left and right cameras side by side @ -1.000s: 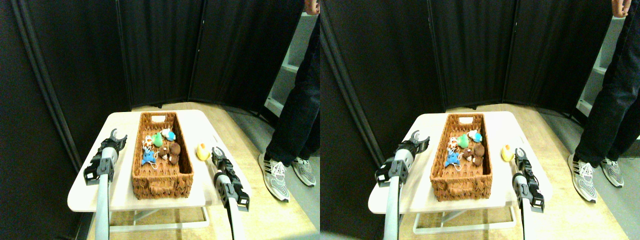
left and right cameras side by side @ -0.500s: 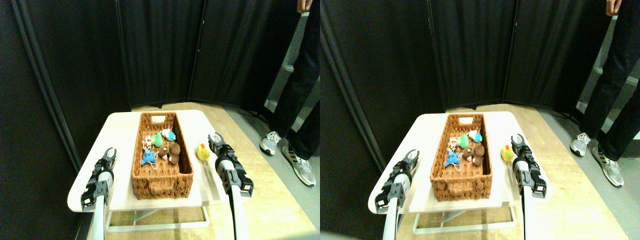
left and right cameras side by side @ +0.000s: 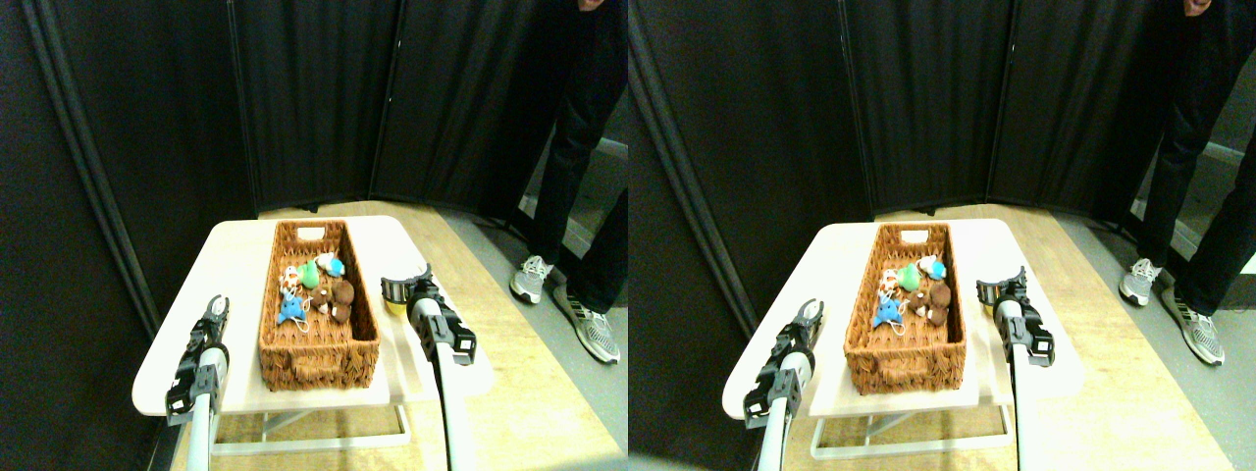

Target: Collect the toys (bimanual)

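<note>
1. Toys (left and right cameras side by side: 316,289) lie inside the wicker basket (left and right cameras side by side: 319,358) on the table (left and right cameras side by side: 240,257); yellow toy almost hidden behind right end effector (left and right cameras side by side: 404,287), grip unclear.
2. Left end effector (left and right cameras side by side: 218,306) nearly shut, empty; person's legs (left and right cameras side by side: 579,177) nearby.

Yellow toy (left and right cameras side by side: 396,305) mostly hidden behind right claw (left and right cameras side by side: 404,286), person (left and right cameras side by side: 579,147) cropped above the waist

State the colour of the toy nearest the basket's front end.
Blue, clearest in the stereo pair view's left half.
</note>
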`<state>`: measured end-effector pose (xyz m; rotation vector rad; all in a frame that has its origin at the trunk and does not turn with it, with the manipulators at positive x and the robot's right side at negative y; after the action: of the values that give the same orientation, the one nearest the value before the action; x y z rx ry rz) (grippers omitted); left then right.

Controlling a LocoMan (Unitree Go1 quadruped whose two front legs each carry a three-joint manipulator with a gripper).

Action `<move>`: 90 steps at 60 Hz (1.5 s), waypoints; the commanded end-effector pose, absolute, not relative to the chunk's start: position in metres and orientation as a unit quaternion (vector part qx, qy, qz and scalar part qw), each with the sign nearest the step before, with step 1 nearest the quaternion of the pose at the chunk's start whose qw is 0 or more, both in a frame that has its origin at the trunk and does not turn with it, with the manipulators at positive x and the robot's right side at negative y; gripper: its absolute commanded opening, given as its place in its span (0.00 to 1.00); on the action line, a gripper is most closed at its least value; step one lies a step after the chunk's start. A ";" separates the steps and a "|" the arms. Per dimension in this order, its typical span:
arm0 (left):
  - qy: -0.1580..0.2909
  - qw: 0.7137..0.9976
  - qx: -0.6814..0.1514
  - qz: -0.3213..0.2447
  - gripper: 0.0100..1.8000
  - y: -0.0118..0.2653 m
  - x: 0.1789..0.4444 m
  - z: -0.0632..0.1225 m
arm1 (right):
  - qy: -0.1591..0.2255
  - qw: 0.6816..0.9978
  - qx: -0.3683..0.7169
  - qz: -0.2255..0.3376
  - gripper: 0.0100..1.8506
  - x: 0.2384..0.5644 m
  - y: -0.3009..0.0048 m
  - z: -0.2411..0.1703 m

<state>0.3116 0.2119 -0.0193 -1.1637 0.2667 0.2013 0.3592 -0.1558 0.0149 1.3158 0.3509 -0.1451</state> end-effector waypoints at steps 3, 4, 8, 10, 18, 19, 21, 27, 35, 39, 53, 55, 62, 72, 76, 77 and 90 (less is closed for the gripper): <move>0.109 0.823 -0.551 0.082 0.00 0.212 0.314 -0.014 | 0.159 0.772 0.614 -0.053 0.50 0.370 -0.149 0.009; 0.108 0.823 -0.552 0.083 0.00 0.212 0.314 -0.014 | 0.159 0.771 0.614 -0.053 0.50 0.371 -0.149 0.008; 0.107 0.819 -0.557 0.083 0.00 0.211 0.312 -0.012 | 0.160 0.764 0.622 -0.061 0.47 0.373 -0.148 0.003; 0.108 0.818 -0.559 0.081 0.00 0.211 0.312 -0.011 | 0.159 0.766 0.620 -0.063 0.47 0.374 -0.148 0.001; 0.107 0.825 -0.549 0.079 0.00 0.213 0.310 -0.010 | 0.154 0.757 0.631 -0.077 0.39 0.375 -0.153 -0.005; 0.107 0.827 -0.547 0.076 0.00 0.213 0.310 -0.010 | 0.153 0.756 0.631 -0.078 0.39 0.375 -0.154 -0.006; 0.107 0.827 -0.546 0.077 0.00 0.214 0.310 -0.010 | 0.152 0.756 0.632 -0.079 0.38 0.376 -0.155 -0.008; 0.108 0.826 -0.548 0.077 0.00 0.215 0.310 -0.010 | 0.150 0.757 0.630 -0.084 0.35 0.376 -0.158 -0.013; 0.107 0.821 -0.555 0.081 0.00 0.214 0.309 -0.010 | 0.136 0.752 0.637 -0.100 0.18 0.371 -0.162 -0.018; 0.106 0.822 -0.553 0.082 0.00 0.214 0.309 -0.010 | 0.127 0.755 0.637 -0.096 0.08 0.370 -0.164 -0.018; 0.113 0.822 -0.555 0.064 0.00 0.213 0.310 -0.008 | 0.093 0.764 0.632 -0.096 0.00 0.361 -0.165 -0.007; 0.109 0.821 -0.556 0.067 0.00 0.212 0.309 -0.007 | 0.090 0.768 0.628 -0.088 0.00 0.360 -0.164 -0.005; 0.106 0.821 -0.557 0.068 0.00 0.211 0.308 -0.006 | 0.088 0.772 0.625 -0.071 0.00 0.356 -0.162 0.004; 0.110 0.820 -0.556 0.073 0.00 0.211 0.306 -0.003 | 0.089 0.797 0.597 -0.009 0.00 0.354 -0.151 0.031; 0.111 0.821 -0.555 0.074 0.00 0.212 0.305 -0.002 | 0.093 0.809 0.580 0.008 0.00 0.352 -0.142 0.049; 0.112 0.821 -0.555 0.074 0.00 0.212 0.305 -0.002 | 0.095 0.812 0.575 0.015 0.00 0.352 -0.140 0.054; 0.110 0.820 -0.557 0.067 0.00 0.212 0.306 -0.001 | 0.113 0.815 0.558 0.106 0.00 0.354 -0.110 0.095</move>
<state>0.3040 0.2136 -0.0065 -1.1933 0.2633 0.1616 0.3526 -0.1252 0.0691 1.1905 0.2854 0.1154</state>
